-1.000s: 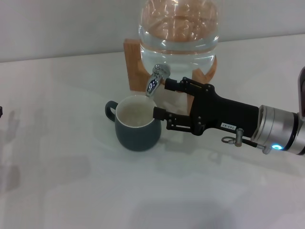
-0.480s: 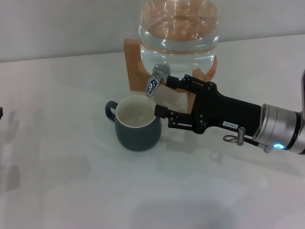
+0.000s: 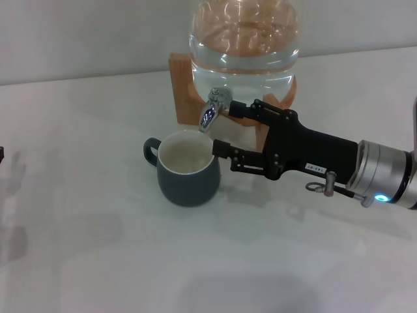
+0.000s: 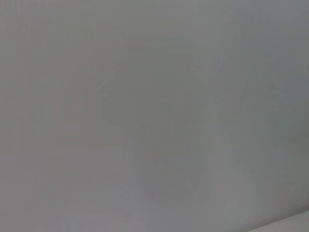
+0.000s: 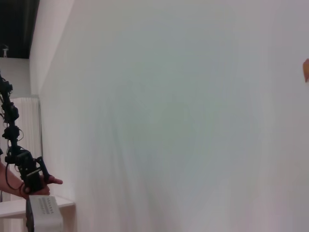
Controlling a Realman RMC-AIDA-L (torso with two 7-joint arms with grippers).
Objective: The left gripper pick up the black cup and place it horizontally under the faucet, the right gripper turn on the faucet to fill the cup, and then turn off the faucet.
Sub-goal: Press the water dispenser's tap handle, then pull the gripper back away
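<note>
I have the right gripper reaching in from the right side of the table, fingers spread wide. The upper finger sits right beside the faucet, at or touching its chrome body. The lower finger is at the rim of the black cup, and I cannot tell whether it touches.

The cup stands upright on the table directly below the spout, mouth up, long axis vertical. Its loop handle points toward my left, away from the gripper. The cream interior is visible; I cannot judge a water level, and I see no stream from the spout.

The left gripper is not visible on the table, and its wrist camera shows only blank grey surface, so its finger state is unknown.

Risks as I judge them:
- The lower finger could nudge the rim and slide the cup out from under the spout, or tip it.
- The upper finger could slip off the thin lever, leaving the faucet partly open.
- A hard push could shift the glass jar on its wooden stand.
- Closing late would overflow the cup.
</note>
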